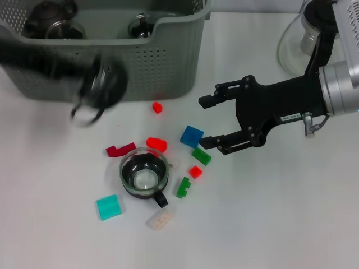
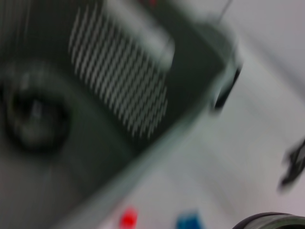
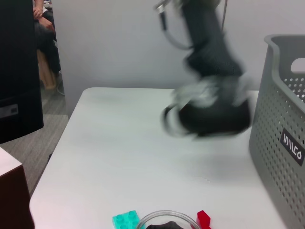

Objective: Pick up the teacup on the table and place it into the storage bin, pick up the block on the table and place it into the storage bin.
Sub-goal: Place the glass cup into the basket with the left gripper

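The teacup (image 1: 145,178), glass with a dark band and handle, sits on the white bench (image 1: 269,224) at about 6 o'clock from the storage bin (image 1: 168,61). Blocks crowd it: a blue block (image 1: 191,136) and green block (image 1: 201,156) at its 2 o'clock, a teal block (image 1: 108,207) at 8 o'clock, and a red block (image 1: 156,144) touching its rim at 12. The right claw (image 1: 210,126) hovers spread wide just beside the blue block, pinching nothing. The left claw (image 1: 92,92) is smeared in front of the bin wall; it's nearly shut, most likely gripping something. A glass jug (image 1: 297,42) stands at the bin's 3 o'clock. Only the right wrist view shows the bin's black label (image 3: 291,147); the head view shows dark teaware (image 1: 53,19) inside.
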Controlling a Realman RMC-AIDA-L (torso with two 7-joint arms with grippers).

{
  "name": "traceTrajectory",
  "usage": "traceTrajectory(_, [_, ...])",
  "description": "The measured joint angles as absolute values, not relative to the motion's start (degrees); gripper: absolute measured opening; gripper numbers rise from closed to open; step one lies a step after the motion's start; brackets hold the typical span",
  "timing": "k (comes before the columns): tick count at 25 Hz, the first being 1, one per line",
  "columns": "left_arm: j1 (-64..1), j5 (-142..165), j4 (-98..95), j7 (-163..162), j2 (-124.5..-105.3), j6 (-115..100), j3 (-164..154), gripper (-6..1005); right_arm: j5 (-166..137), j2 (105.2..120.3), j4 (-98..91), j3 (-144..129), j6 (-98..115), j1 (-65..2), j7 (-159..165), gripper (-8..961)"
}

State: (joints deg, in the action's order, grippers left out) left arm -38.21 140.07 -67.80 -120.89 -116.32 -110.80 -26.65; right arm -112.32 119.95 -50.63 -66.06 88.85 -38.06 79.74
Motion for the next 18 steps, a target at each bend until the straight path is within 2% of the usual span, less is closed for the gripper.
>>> traceTrajectory(6, [-42.61, 132.87, -66.84, -122.45, -113.48, -105.82, -25.47, 41, -112.24, 119.91, -50.63, -65.71, 88.83, -37.99, 80.14, 802])
traceTrajectory(11, [-46.22, 133.81, -65.65, -125.24, -109.78, -95.34, -28.48, 41, -112.24, 120.02, -50.56, -65.05, 88.73, -38.03, 81.37, 802])
traceTrajectory(18, [-49.89, 142.55, -57.02, -129.59, -107.34, -72.94, -38.17, 42, -111.86, 120.18, -48.20, -64.56, 87.25, -38.83, 81.71, 802])
